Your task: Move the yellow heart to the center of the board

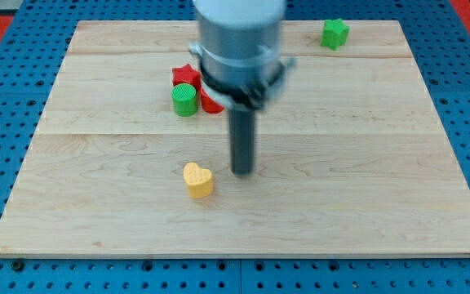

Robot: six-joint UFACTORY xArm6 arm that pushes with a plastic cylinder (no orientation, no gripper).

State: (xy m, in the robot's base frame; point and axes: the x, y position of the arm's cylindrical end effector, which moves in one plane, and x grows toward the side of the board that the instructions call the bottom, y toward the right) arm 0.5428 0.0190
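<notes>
Yellow heart (198, 180): small solid block, lobes twd view's top-right, ridged sides; lies flat, lower-centre of board.
Tip (243, 172): my tip, bare rod end, holds nothing; just right of heart, narrow gap, not touching.
Board (365, 196): pale wood, 3 planks.
Others: green cylinder (184, 100) touching red blocks (188, 77), shapes unclear; green block (334, 33) top right, well apart.

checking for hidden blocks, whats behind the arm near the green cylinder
Two red blocks sit there: one shows behind the green cylinder, another peeks out beside it. The arm covers the rest, so their shapes are unclear.
</notes>
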